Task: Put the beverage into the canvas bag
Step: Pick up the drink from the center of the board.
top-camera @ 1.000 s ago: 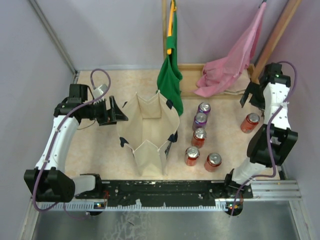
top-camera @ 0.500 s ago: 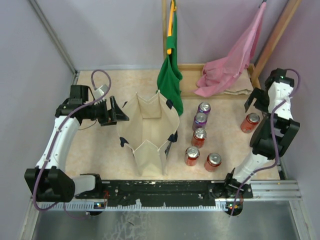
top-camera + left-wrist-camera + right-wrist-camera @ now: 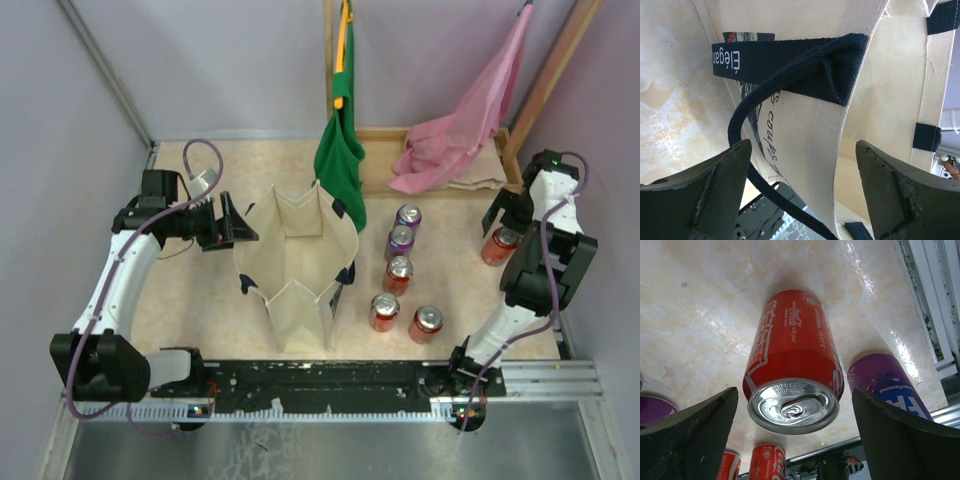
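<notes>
The canvas bag [image 3: 296,262] stands open, left of the surface's middle and close to its near edge. The left pincer [image 3: 232,222] is spread wide at its left wall, just short of the navy handle [image 3: 790,62]. By the right edge, the right pincer [image 3: 497,213] gapes over an upright red can [image 3: 792,360].

— What sits between the fingers of the right end effector [image 3: 794,390]?
— A red cola can [image 3: 790,355], upright on the marbled bench [image 3: 700,315], silver top toward the camera. The fingers stand wide on either side, apart from it.
— Anything nearby?
— A purple can [image 3: 890,385] just beside it, and two more red cans [image 3: 767,462] at the bottom edge.
</notes>
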Robot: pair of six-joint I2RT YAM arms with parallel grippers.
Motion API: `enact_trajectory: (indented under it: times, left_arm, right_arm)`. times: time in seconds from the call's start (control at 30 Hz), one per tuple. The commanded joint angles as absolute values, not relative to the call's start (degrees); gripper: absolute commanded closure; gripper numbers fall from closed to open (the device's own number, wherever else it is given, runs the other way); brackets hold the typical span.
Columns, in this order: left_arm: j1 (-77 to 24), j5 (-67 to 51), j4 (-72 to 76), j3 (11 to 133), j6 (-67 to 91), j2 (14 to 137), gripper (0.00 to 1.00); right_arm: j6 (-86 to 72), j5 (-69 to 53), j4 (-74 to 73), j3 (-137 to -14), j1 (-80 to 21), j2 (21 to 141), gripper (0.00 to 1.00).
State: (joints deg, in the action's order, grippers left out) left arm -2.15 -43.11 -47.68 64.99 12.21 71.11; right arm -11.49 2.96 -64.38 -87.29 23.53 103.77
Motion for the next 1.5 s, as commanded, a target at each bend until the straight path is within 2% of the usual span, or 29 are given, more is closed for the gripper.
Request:
enact_trajectory:
  times: [0.0,0.33,0.63,0.73,1.03,1.47]
  left_arm:
    - [-2.4,-44.0,-46.5,64.7,12.3,71.1,0.10]
    - [-2.4,-43.7,-46.5,64.4,12.1,71.0,0.11]
    - [-2.4,-43.6,-46.7,64.0,12.0,70.7,0.11]
    - [-2.4,-43.7,-46.7,63.9,11.9,70.5,0.11]
    - [-2.6,-43.7,-46.7,64.5,12.0,70.6,0.11]
    - [-3.0,-43.2,-47.0,66.4,11.3,72.1,0.11]
  right_arm:
    - [-10.4,3.2,-62.3,-87.8,23.9,104.0,0.05]
    - [-10.7,3.7,-61.1,-86.7,23.9,103.7,0.35]
    - [-10.9,2.4,-61.2,-86.2,24.0,102.6,0.87]
    - [-10.9,0.5,-62.1,-87.7,23.9,101.6,0.98]
    - [-12.2,-7.5,-66.0,-95.9,23.4,97.7,1.00]
    - [-16.1,-12.3,-74.1,-103.4,14.0,88.8,1.00]
